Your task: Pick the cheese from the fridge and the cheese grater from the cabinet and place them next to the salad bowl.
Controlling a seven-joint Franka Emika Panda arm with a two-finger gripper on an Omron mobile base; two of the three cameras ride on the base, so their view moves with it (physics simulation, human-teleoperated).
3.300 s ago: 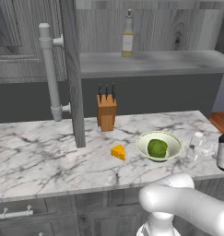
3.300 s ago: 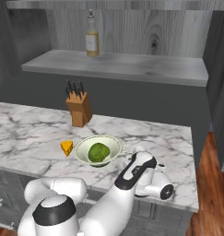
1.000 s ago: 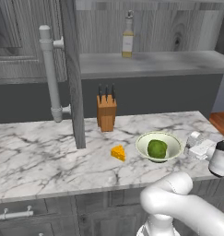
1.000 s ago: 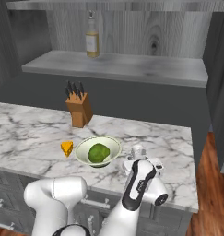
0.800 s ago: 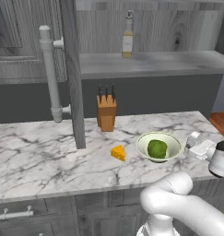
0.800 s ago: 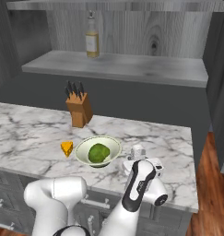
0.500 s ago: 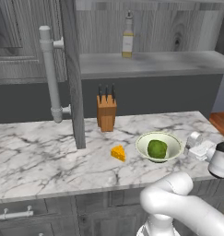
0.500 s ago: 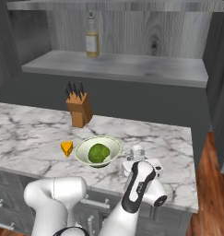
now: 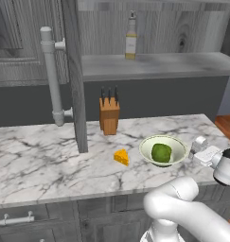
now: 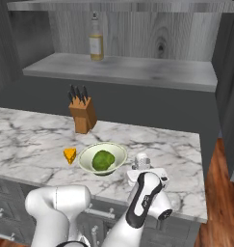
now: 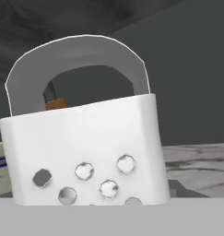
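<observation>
The jaws hold the cheese grater (image 11: 83,152) low down, as far as the hand view lets me judge: the grater's white body sits hard against the camera with its handle arch up, though the tips themselves are out of sight, so the grip is inferred.

Left to right across the worktop (image 9: 36,160): the open cabinet (image 9: 74,71) door with its long pale handle stands at the left, its edge reaching down to the marble. Next comes the knife block (image 9: 109,113) near the back wall, and above it a bottle (image 9: 130,40) on the shelf. The cheese (image 9: 121,157) lies just left of the salad bowl (image 9: 163,150), close but apart. Right of the bowl is the grater, low over or on the marble, with the wrist in front of it at the worktop's right end.

The cheese looks delivered, and the grater is at its spot, so release is the step I judge to be in hand.

What could go wrong: the grater is tall and narrow, so if the jaws open while it is tilted or not fully down, it may topple against the bowl rim or towards the worktop's right edge, which is near. Open marble lies behind and to the front; the arm's clearest exit is straight back towards the front, since the hand points level at the grater.
</observation>
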